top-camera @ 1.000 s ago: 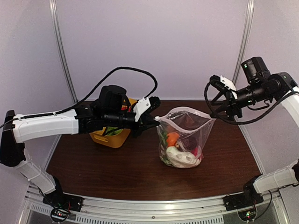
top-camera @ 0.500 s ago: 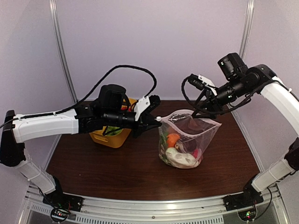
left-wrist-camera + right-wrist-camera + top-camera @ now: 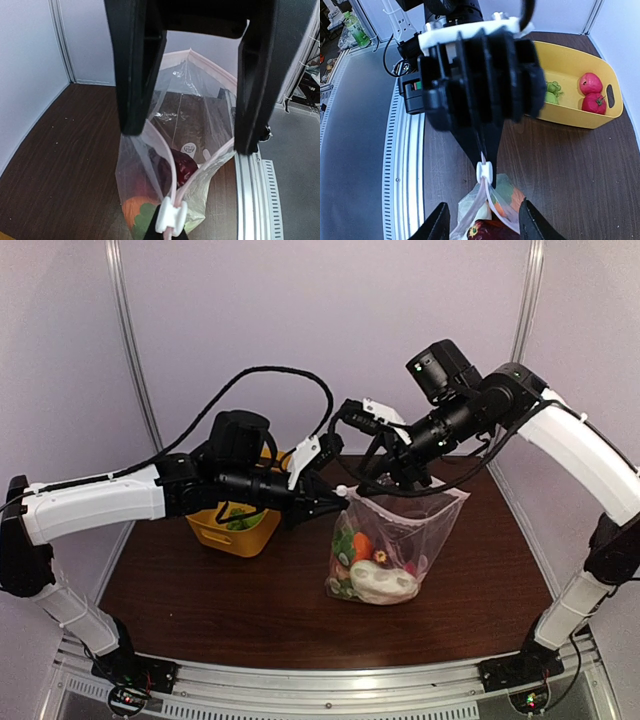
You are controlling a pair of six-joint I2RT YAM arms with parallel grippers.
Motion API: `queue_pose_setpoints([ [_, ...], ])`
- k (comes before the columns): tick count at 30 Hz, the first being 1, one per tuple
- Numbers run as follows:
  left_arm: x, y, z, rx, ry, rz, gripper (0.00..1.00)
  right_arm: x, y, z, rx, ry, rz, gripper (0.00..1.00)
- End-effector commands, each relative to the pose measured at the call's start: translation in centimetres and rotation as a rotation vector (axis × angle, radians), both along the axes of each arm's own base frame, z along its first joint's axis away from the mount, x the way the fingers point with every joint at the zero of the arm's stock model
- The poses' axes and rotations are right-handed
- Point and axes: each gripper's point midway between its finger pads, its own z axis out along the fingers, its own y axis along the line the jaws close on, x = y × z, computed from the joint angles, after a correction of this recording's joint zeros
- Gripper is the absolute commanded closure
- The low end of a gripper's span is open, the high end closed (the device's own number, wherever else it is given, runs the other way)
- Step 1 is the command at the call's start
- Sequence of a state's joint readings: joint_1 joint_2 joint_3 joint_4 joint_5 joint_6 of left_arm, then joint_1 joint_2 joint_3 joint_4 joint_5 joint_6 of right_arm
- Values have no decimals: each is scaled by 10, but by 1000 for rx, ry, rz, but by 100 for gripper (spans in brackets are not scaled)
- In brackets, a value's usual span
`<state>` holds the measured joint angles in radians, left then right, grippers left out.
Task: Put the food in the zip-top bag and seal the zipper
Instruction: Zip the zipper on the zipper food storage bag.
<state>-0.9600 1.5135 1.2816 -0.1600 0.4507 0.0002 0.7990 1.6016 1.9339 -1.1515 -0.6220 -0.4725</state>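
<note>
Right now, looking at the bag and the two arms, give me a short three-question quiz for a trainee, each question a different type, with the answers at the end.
1. True or false: the zip-top bag is already sealed.
2. Multiple choice: which arm's gripper pinches the white zipper slider? A left, B right, C neither.
3. Short answer: what colour are the two round fruits lying in the yellow tub?

Key
1. False: its mouth stands wide open.
2. A: the left gripper is shut on it.
3. Red.
</note>
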Motion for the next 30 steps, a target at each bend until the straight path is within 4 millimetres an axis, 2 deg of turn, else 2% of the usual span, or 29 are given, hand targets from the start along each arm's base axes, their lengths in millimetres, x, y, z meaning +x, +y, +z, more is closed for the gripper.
queue_pose_setpoints([
  [1,-3,-2,9,-29,48,-10,100,-1,13,3,20,-64,11,54],
  [8,-4,0,13,-38,54,-7,100,-6,24,-6,27,-75,39,59],
  [12,-5,0,15,-54,55,-11,100,-6,29,-11,20,-76,37,67],
  [20,-7,1,17,-69,66,-12,100,-9,31,-22,-11,-81,38,72],
  [26,-7,1,19,-79,63,-11,100,-9,28,-26,-25,-89,25,80],
  [30,-6,1,19,-78,61,-7,100,-6,27,-27,-30,-96,7,91],
])
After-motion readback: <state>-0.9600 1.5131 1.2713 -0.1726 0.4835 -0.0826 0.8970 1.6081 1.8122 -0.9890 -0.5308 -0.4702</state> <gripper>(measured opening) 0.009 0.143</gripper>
